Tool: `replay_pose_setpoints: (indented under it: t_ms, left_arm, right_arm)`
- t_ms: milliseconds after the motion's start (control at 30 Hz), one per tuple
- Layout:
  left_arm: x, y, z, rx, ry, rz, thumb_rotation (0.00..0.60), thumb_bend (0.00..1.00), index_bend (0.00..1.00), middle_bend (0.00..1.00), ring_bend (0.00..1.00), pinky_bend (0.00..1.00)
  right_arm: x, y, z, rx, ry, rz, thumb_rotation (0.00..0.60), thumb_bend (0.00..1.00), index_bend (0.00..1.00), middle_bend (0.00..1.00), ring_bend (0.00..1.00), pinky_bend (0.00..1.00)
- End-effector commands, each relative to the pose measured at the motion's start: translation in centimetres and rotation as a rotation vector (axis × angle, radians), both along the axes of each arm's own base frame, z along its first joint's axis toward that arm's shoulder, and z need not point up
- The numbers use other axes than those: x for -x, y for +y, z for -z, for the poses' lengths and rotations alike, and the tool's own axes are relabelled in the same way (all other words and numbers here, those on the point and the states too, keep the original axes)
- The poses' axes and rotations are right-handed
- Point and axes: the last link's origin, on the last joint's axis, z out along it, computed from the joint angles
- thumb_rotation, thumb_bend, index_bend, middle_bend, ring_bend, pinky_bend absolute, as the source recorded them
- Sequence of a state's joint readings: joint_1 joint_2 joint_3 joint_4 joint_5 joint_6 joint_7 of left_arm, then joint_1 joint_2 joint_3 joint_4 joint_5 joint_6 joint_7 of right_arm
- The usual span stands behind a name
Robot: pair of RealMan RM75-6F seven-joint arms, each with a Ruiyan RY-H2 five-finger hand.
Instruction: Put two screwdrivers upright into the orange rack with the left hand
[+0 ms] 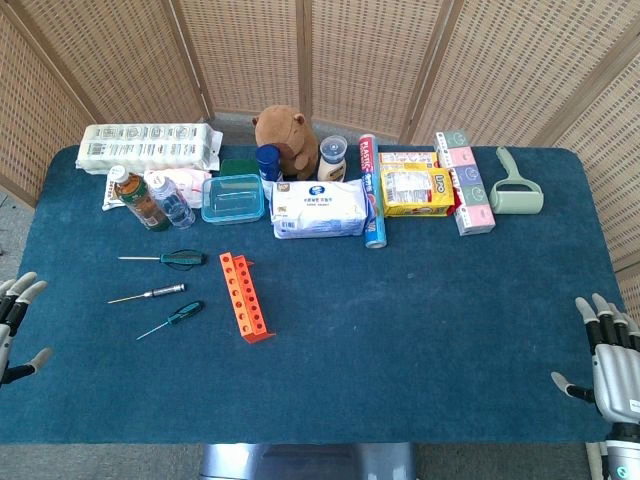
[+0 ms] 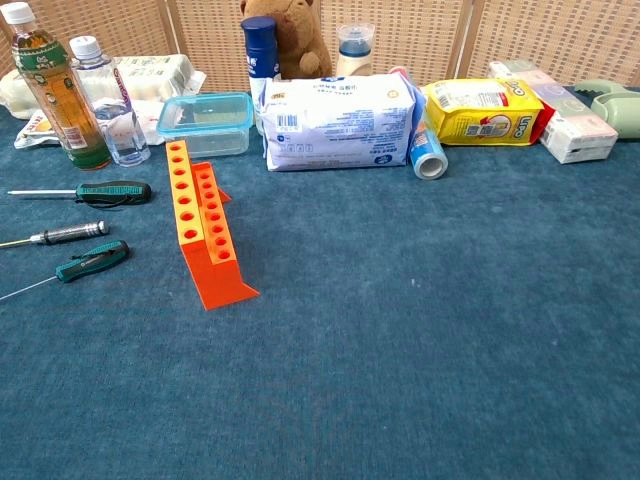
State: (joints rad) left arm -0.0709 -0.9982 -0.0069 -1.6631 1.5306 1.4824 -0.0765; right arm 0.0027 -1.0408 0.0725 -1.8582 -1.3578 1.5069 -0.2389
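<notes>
The orange plastic rack (image 1: 244, 296) (image 2: 203, 226), with its two rows of round holes, is positioned on the blue cloth-covered table (image 1: 420, 340) (image 2: 430, 340), left of centre. All holes are seen unoccupied. Three screwdrivers are laid flat to the left of the rack, apart from it: a dark green-handled screwdriver (image 1: 165, 258) (image 2: 95, 192) farthest back, a slim metal-handled screwdriver (image 1: 150, 293) (image 2: 58, 235) in the middle, and a smaller green-handled screwdriver (image 1: 172, 319) (image 2: 85, 262) nearest the front.

The left hand (image 1: 15, 318) is seen in the head view at the left table edge, well apart from the screwdrivers. Its fingers are spread and nothing is held or touched. The right hand (image 1: 608, 355) is located at the right front edge, fingers extended and apart, with nothing held. Neither hand is shown in the chest view.

Behind the rack, a clear blue-lidded plastic container (image 1: 233, 198) (image 2: 206, 122), two drink bottles (image 1: 150, 198) (image 2: 80, 90), a white tissue pack (image 1: 320, 208) (image 2: 340, 122), a brown plush toy (image 1: 285, 138) (image 2: 290, 35) and a yellow snack packet (image 1: 415, 190) (image 2: 480, 110) are arranged along the table's rear.
</notes>
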Motion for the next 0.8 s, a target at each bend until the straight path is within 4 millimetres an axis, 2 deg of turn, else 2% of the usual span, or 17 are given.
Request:
replay_pose_setpoints:
  t_ms: [33, 300, 367, 433, 500, 567, 700, 800]
  left_arm:
    - [0.0, 0.1, 0.0, 0.004, 0.000, -0.005, 0.600, 0.21, 0.00, 0.06, 0.01, 0.11]
    - [0.2, 0.4, 0.5, 0.026, 0.010, -0.021, 0.600, 0.21, 0.00, 0.05, 0.01, 0.11]
    - [0.4, 0.7, 0.8, 0.038, 0.018, -0.032, 0.600, 0.21, 0.00, 0.07, 0.05, 0.15]
    - [0.5, 1.1, 1.3, 0.054, 0.029, -0.053, 0.600, 0.21, 0.00, 0.19, 0.22, 0.32]
    - [0.4, 1.9, 1.9, 0.062, 0.029, -0.061, 0.600, 0.21, 0.00, 0.41, 0.49, 0.62]
    - [-0.3, 3.0, 2.7, 0.062, 0.010, -0.032, 0.600, 0.21, 0.05, 0.54, 0.63, 0.77]
    - [-1.5, 4.8, 5.4, 0.089, -0.019, 0.008, 0.600, 0.21, 0.19, 0.72, 0.79, 0.90]
    - [-2.3, 6.2, 7.1, 0.109, -0.003, 0.001, 0.600, 0.21, 0.27, 0.77, 0.83, 0.93]
  right_arm:
    - [0.0, 0.0, 0.0, -0.001, 0.001, 0.001, 0.600, 0.00, 0.02, 0.00, 0.00, 0.00]
    - [-0.1, -0.1, 0.1, -0.004, -0.002, 0.000, 0.600, 0.00, 0.02, 0.00, 0.00, 0.00]
    - [-0.1, -0.1, 0.1, -0.002, -0.002, -0.001, 0.600, 0.00, 0.02, 0.00, 0.00, 0.00]
    - [-0.1, -0.1, 0.1, 0.000, -0.004, 0.003, 0.600, 0.00, 0.02, 0.00, 0.00, 0.00]
    - [0.1, -0.1, 0.1, -0.003, -0.003, 0.012, 0.600, 0.00, 0.02, 0.00, 0.00, 0.00]
    - [0.2, -0.1, 0.1, -0.008, -0.011, 0.018, 0.600, 0.00, 0.02, 0.00, 0.00, 0.00]
    - [0.2, -0.1, -0.1, -0.017, -0.026, 0.016, 0.600, 0.00, 0.02, 0.00, 0.00, 0.00]
    - [0.2, 0.0, -0.3, -0.018, -0.035, 0.017, 0.600, 0.00, 0.02, 0.00, 0.00, 0.00]
